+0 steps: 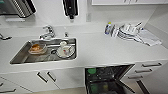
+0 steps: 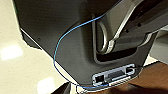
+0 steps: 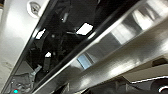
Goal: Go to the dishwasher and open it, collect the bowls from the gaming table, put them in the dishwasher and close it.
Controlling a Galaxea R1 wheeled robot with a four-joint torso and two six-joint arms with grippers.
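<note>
looking down from the head view, the dishwasher (image 1: 110, 80) stands open below the white tabletop (image 1: 100, 50), between the white cabinet doors (image 1: 50, 77) and a stack of drawers (image 1: 147, 68). its dark interior is exposed; a green bowl (image 1: 91, 71) sits at the upper left of the cavity, and further green shows lower down on the rack, too blurred to identify.

the steel sink (image 1: 45, 51) is set into the tabletop, with a tap (image 1: 48, 32) behind it. contents of the sink: a clear dish holding something orange (image 1: 37, 48) at the left, and a white plate with a white cup on it (image 1: 65, 50) at the right.

at the far right of the tabletop lie a pile of white dishes (image 1: 126, 31), a small bottle (image 1: 108, 28) beside them and a folded cloth (image 1: 147, 37).

in the right wrist view, a brushed-steel panel edge of the dishwasher (image 3: 120, 50) runs diagonally just beside the right hand, with the dark interior (image 3: 57, 42) beyond it. whether the right hand is wide or narrow cannot be told.

in the left wrist view, the robot's own dark plate and a thin blue cable (image 2: 65, 42) hang over a pale floor (image 2: 20, 62). the state of the left hand cannot be told.
</note>
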